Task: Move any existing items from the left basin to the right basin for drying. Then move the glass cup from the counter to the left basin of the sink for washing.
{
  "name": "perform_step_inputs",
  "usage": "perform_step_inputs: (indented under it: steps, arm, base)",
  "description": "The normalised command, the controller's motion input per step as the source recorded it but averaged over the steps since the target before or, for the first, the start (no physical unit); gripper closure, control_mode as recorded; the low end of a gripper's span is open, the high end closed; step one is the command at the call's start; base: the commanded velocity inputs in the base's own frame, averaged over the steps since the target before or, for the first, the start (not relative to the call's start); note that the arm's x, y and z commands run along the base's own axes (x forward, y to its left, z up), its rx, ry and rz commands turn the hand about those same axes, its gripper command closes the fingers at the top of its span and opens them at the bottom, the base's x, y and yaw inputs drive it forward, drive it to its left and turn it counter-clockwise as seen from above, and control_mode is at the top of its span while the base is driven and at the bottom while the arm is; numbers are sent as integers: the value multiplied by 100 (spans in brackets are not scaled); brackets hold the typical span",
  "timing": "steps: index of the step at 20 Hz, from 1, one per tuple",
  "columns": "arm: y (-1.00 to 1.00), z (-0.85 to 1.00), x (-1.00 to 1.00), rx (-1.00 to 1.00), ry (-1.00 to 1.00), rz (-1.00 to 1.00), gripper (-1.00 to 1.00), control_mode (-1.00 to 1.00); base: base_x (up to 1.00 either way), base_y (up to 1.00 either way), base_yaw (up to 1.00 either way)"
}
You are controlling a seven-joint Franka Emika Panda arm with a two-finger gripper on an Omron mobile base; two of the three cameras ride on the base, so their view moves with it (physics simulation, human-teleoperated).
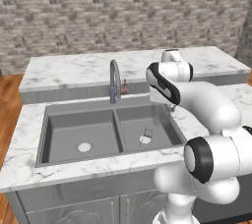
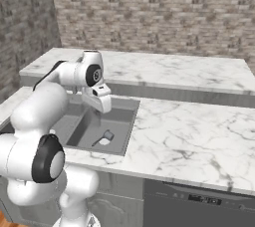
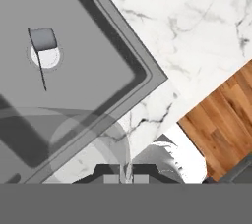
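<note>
Glass cup [image 3: 86, 142] cut off at the hand view's bottom edge; fingers [image 3: 111, 179] mostly hidden there.

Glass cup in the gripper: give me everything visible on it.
The glass cup looks clear and nearly colourless: the sink rim and marble counter show through it. In the hand view it sits right in front of the gripper, a faint rounded outline with a paler circle inside, its rim or base, I cannot tell which. The shut jaws seem to pinch its thin wall. It hangs over the right basin's corner, touching nothing else visible.
</note>
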Motion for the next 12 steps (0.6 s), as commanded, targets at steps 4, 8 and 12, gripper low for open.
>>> perform_step_inputs:
  steps: [4,8,12]
  arm:
    - [42,0,-8,0,0,13,100,-100]
    - [49,0,0,0,0,14,100,-100]
    - [47,0,0,0,0,13,100,-100]
  base:
    - [0,0,0]
    - [0,0,0]
    - [0,0,0]
